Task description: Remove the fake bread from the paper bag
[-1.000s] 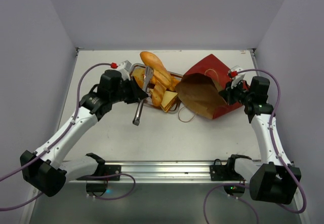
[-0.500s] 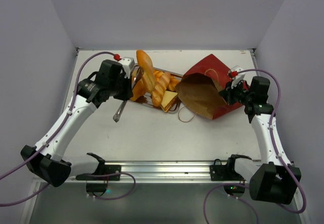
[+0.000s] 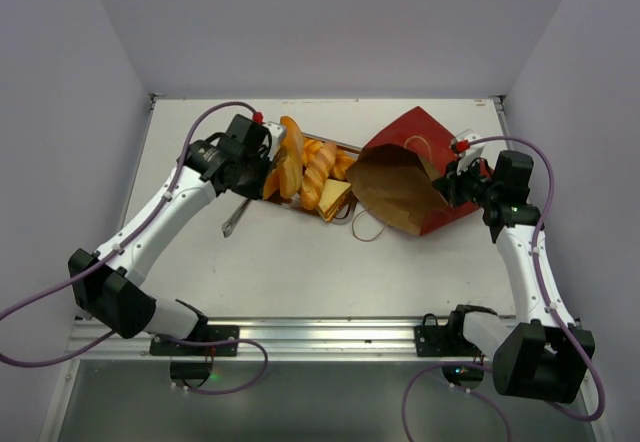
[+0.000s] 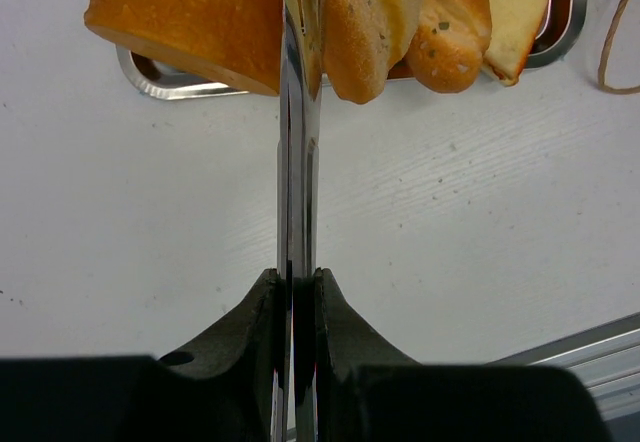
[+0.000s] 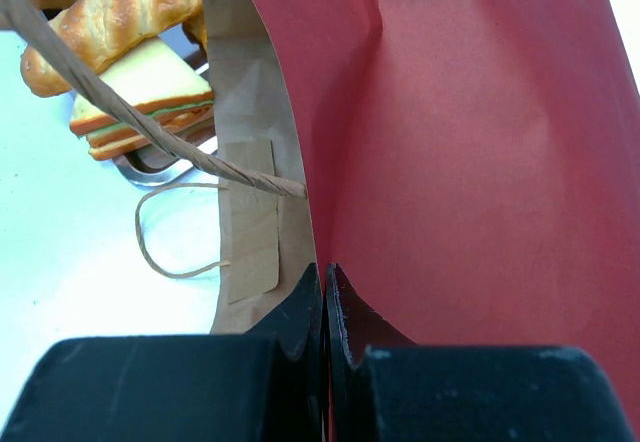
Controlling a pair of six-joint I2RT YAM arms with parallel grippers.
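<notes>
Near tray (image 4: 150, 80) | left hand (image 4: 297, 282) pinches tongs (image 4: 298, 162), fake bread (image 4: 190, 12) at their tips | right hand (image 5: 326, 277) pinches paper bag (image 5: 450, 142)

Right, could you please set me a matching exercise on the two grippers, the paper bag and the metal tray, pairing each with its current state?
Things:
1. left gripper
2. right gripper
3. paper bag
4. metal tray

States:
A. tipped on its side, mouth open
B. shut on the metal tongs
C. holds fake bread
D. pinches the bag's edge

Pairs: 1-B, 2-D, 3-A, 4-C.
</notes>
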